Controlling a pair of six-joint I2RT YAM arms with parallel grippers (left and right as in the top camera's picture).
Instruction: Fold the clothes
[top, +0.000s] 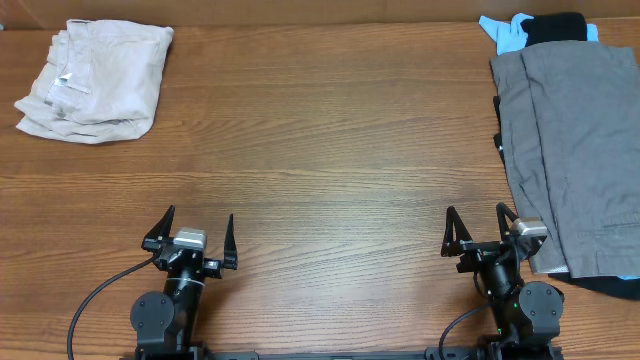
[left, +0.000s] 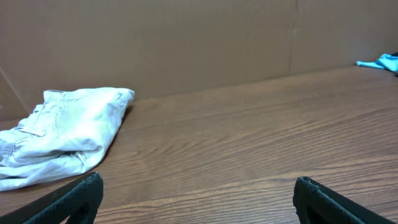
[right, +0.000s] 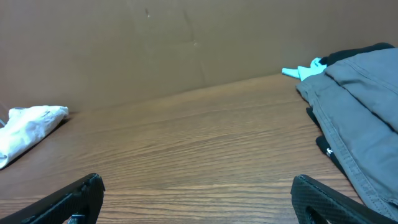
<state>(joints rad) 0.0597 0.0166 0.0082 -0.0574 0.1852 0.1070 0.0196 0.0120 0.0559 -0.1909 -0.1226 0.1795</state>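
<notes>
Left pincer (top: 200, 214) gapes; right pincer (top: 475, 209) gapes beside grey shorts (top: 575, 140).

2 black arms (top: 165, 314), silver blocks (top: 190, 240), black cables (top: 98, 292)

The worktop (top: 330, 150) is mid-brown, streaked with darker wood grain. The shorts (top: 575, 150) are plain medium grey with no print. The cream-beige garment (top: 95, 80) is pale and unpatterned. The black garment (top: 555, 27) and the light-blue garment (top: 503, 33) are each 1 solid colour. The left claw (top: 199, 215) and right claw (top: 476, 211) are black. The wall (left: 186, 43) is dull brown.
</notes>
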